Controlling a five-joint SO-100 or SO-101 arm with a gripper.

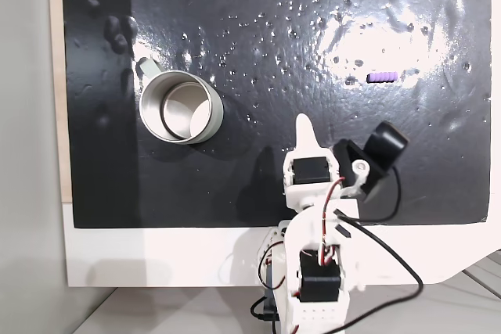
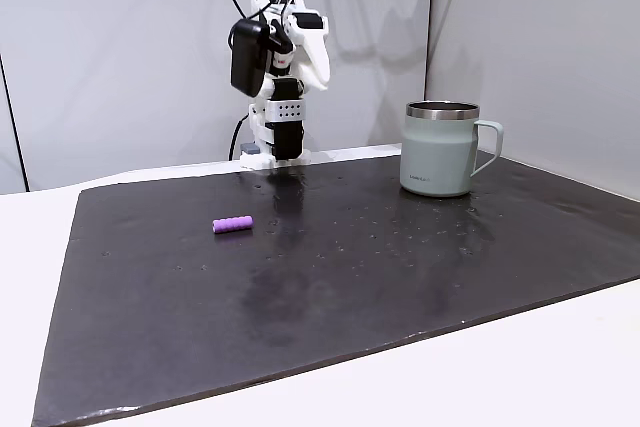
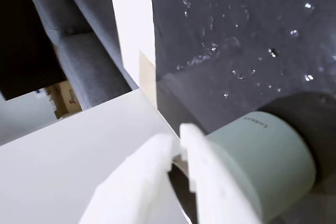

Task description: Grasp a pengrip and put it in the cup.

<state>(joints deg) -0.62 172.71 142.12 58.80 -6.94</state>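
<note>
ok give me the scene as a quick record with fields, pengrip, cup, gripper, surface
pengrip: small purple ribbed tube lying on its side on the mat, untouched, far from the cup
cup: grey metal mug, upright, handle toward the upper left in the top-down fixed view, nothing seen inside
gripper: white fingers together, holding nothing, arm folded back near its base
surface: black mat with a wrinkled, shiny top, on a white table
task state: grasp not yet begun
</note>
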